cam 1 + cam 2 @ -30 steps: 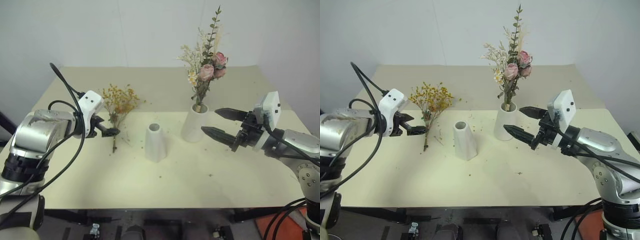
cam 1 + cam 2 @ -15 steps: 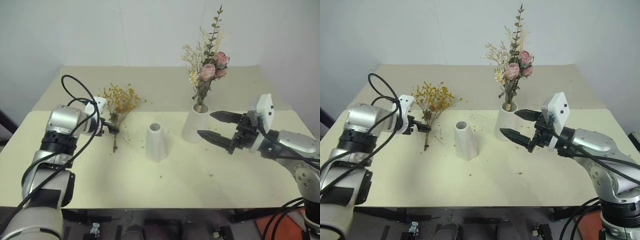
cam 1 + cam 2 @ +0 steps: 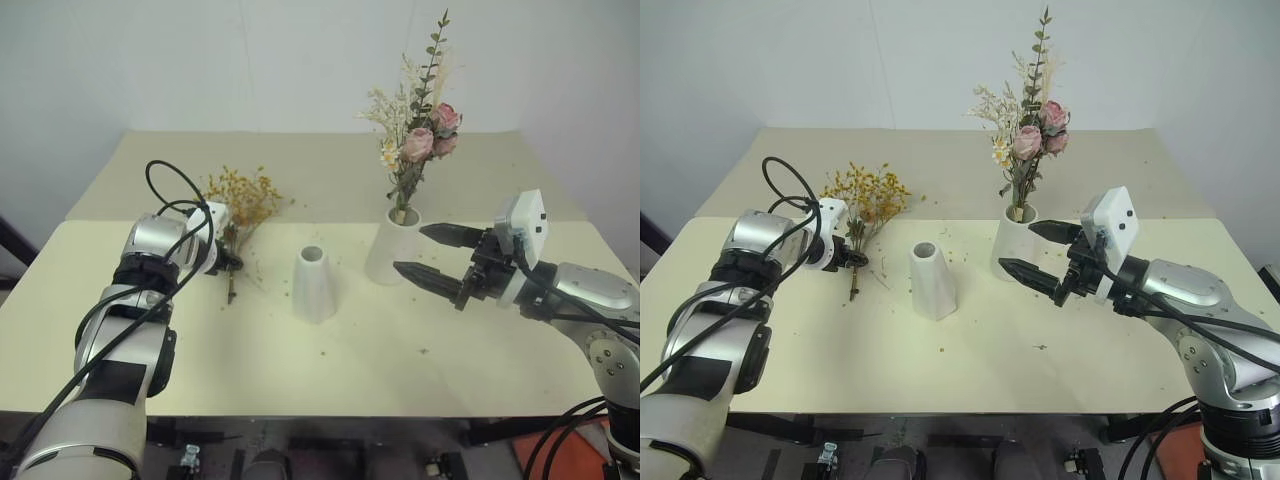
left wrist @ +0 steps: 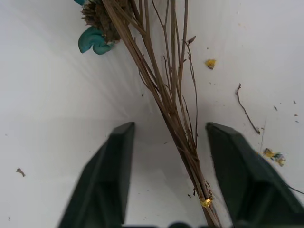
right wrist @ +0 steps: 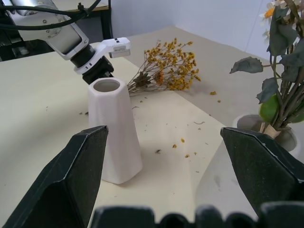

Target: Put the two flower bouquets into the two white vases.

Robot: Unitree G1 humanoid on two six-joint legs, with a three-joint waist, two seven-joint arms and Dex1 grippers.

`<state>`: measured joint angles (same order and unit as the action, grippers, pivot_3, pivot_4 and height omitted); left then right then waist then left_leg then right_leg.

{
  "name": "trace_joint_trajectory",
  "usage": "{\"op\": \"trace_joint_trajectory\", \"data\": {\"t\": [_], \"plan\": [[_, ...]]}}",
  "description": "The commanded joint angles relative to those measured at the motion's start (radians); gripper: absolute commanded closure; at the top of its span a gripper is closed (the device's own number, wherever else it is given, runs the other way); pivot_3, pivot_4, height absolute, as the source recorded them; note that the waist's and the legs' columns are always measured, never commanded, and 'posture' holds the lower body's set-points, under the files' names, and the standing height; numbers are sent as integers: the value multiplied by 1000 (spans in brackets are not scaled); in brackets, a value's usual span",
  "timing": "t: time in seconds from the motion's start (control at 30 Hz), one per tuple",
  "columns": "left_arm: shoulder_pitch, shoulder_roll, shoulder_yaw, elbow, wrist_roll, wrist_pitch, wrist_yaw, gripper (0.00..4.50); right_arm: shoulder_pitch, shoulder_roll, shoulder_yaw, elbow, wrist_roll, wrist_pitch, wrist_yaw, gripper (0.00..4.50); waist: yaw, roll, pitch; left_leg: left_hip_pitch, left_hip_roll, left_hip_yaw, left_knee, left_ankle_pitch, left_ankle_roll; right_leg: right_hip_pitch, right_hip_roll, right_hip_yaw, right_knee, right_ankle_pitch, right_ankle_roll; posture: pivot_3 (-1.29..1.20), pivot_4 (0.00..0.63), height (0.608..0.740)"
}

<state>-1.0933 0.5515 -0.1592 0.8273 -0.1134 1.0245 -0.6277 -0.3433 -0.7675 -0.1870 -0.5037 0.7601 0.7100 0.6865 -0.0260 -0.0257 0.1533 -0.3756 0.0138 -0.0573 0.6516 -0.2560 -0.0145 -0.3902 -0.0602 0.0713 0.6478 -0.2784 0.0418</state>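
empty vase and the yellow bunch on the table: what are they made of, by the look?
Empty vase: matte white, opaque, no glare, faceted sides; probably unglazed ceramic or plaster, though plastic is possible. Yellow bunch: looks like dried real flowers, with thin brown woody stems and crumbs shed on the table around it.

dried spray [image 3: 240,205] left of short vase [image 3: 313,285], rose bouquet [image 3: 415,140] in tall vase [image 3: 391,247]

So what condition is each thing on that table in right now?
Yellow bouquet: lying flat on the table, stems between the left tool's fingers.
Rose bouquet: standing upright in the taller vase.
Shorter vase: upright, empty.
Left tool: open around the stems.
Right tool: open, holding nothing.
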Motion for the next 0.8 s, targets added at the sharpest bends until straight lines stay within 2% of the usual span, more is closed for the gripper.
{"op": "trace_joint_trajectory", "data": {"t": [0.03, 0.17, 0.3, 0.47, 0.63, 0.8], "plan": [[-24, 2, 2, 6, 22, -8, -17, 3255, -4, -3, -26, -29, 7, -15, 3, 0, 1, 0, 0, 0, 0, 0, 0, 0, 0, 0, 0, 0, 0, 0, 0, 0, 150, 740], [-19, 20, 17, -8, 33, -2, -12, 4490, -1, -9, -25, -26, 3, -16, 13, 0, 4, 0, 0, 0, 0, 0, 0, 0, 0, 0, 0, 0, 0, 0, 0, 0, 150, 740], [-17, 45, 43, -44, 30, 8, -3, 4490, -5, -11, -22, -20, 0, -17, 21, 0, 3, 0, 0, 0, 0, 0, 0, 0, 0, 0, 0, 0, 0, 0, 0, 0, 150, 740], [17, 80, 106, -207, -17, -45, -38, 4490, -3, -17, -19, -2, -16, -29, 44, 0, 6, 0, 0, -1, 0, -1, 1, 0, 0, 0, 0, 0, 0, 0, 0, 0, 150, 740], [81, 87, 256, -450, -143, -149, -106, 4490, 18, -27, -43, 28, -37, -48, 71, 0, 10, 0, 0, -2, 1, -1, 2, 0, 0, 0, 0, -1, 0, 0, 0, 0, 150, 740], [133, 41, 378, -651, -291, -213, -151, 4490, 52, -36, -71, 45, -46, -78, 110, 0, 12, 0, 0, -3, 1, -1, 3, 0, 0, 0, -1, -1, 0, 0, 0, 0, 150, 740]]}}
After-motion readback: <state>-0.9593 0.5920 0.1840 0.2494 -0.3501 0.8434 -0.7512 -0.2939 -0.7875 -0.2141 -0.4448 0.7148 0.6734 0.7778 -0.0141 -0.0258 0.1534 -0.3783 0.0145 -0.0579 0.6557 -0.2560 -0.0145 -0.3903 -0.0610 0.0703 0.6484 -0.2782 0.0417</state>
